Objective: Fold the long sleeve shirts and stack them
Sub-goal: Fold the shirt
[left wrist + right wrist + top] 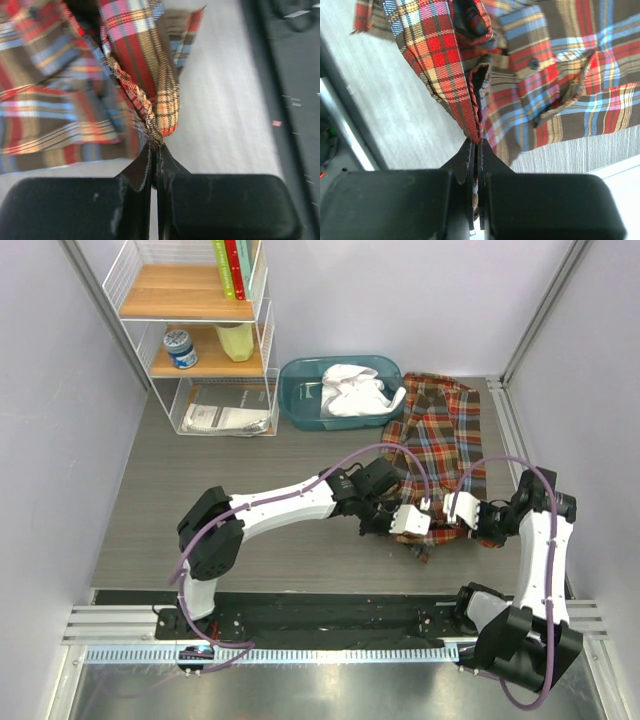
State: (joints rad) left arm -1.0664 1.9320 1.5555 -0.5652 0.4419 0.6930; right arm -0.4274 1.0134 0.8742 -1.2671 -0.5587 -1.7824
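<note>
The plaid long sleeve shirt [442, 435] lies rumpled on the grey table at the right, stretching from the back toward the arms. My left gripper [412, 521] is shut on a bunched fold of its near edge; the left wrist view shows the cloth [145, 95] pinched between the fingertips of the gripper [156, 146]. My right gripper [461, 508] is beside it, shut on another fold of the same edge. In the right wrist view, plaid cloth [470, 95] runs into that gripper [479, 144]. A white shirt [352, 390] sits crumpled in a teal bin [300, 380].
A white wire shelf [200, 340] stands at the back left with books, a jar and a yellow-green container. The teal bin sits just left of the plaid shirt's far end. Walls close in on both sides, and a metal rail [300, 640] runs along the near edge.
</note>
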